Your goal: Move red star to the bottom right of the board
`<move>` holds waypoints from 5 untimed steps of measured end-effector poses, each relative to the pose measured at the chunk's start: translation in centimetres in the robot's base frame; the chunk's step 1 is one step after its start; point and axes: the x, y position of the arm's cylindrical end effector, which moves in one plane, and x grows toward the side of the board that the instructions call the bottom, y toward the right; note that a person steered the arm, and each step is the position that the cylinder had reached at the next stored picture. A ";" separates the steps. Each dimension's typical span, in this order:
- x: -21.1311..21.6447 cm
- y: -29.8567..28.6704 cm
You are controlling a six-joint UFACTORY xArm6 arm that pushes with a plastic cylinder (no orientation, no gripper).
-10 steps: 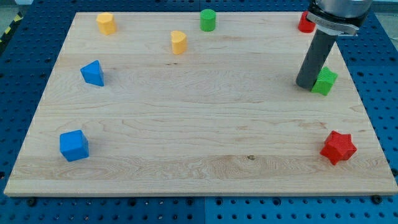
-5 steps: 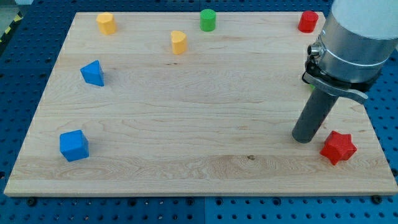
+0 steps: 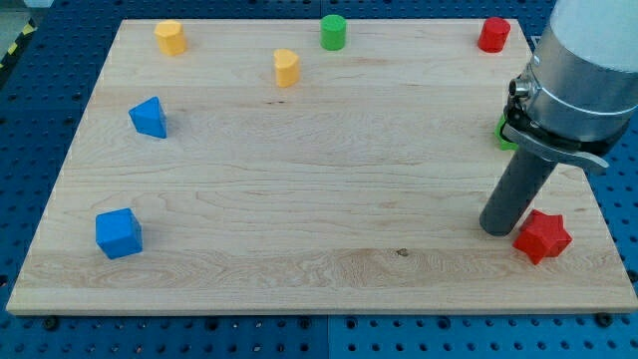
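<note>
The red star (image 3: 543,237) lies near the bottom right corner of the wooden board (image 3: 299,199). My tip (image 3: 497,230) rests on the board just left of the red star, close to or touching its left side. The dark rod rises up to the right into the grey arm body, which hides most of the green block (image 3: 505,131) behind it.
A red block (image 3: 493,35) sits at the top right. A green cylinder (image 3: 333,32) is at top centre, a yellow block (image 3: 287,68) below left of it, another yellow block (image 3: 170,37) at top left. A blue triangular block (image 3: 149,118) and a blue cube (image 3: 119,232) are on the left.
My tip has moved from beside the green block down the right side of the board to the red star's left side. The red star has not visibly shifted.
</note>
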 end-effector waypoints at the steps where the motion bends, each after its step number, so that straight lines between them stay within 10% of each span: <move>1: 0.1 0.7; 5: 2.1 0.9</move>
